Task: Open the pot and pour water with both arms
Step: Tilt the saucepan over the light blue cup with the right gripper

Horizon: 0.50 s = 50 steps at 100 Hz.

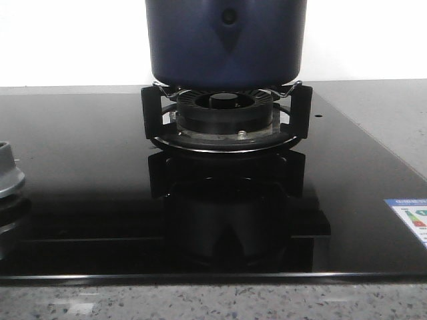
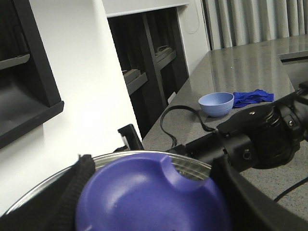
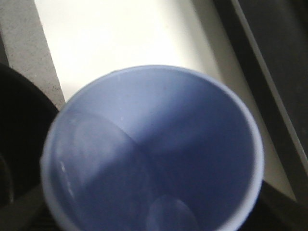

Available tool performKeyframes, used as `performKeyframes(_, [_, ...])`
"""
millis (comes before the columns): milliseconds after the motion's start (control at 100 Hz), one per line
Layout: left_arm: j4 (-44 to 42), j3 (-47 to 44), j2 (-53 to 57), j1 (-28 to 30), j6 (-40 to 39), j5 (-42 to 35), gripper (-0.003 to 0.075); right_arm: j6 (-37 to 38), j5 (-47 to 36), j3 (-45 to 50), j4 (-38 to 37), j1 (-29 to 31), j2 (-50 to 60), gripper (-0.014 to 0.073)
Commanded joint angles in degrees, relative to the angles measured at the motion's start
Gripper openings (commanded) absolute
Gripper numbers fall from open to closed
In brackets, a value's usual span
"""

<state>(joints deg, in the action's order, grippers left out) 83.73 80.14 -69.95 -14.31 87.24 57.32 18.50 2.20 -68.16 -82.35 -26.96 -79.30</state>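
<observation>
Pot (image 1: pixel 225 43) top cropped; cup (image 3: pixel 154 149) blocks view; both jaws' state unclear.

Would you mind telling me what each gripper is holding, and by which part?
The right wrist view is filled by a light blue plastic cup, the left by a purple domed object; neither grip point is visible, so it cannot be told.

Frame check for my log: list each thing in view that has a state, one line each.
pot: upright on the burner; top cut off in the front view.
burner: no flame visible.
purple lid: close under the left wrist camera, tilted; grip not visible.
blue cup: fills the right wrist view, looks to hold clear water.
light blue bowl: upright on the grey counter, contents not visible.
blue cloth: crumpled beside the bowl.
</observation>
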Motion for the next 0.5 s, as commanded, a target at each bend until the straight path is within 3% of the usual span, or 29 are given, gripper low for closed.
performKeyframes(0, [5.5, 1.9, 1.7, 0.1, -0.6, -1.6, 0.019, -0.5, -0.1, -2.3, -2.1, -0.1, 1.4, 0.0288])
performKeyframes(170, [5.5, 1.9, 1.7, 0.1, -0.6, -1.6, 0.019, -0.5, 1.5, -2.3, -3.7, -0.1, 1.2, 0.0288])
performKeyframes(490, [5.5, 1.9, 1.7, 0.1, -0.6, -1.6, 0.019, -0.5, 5.2, -2.3, -15.8, -0.1, 1.2, 0.0288])
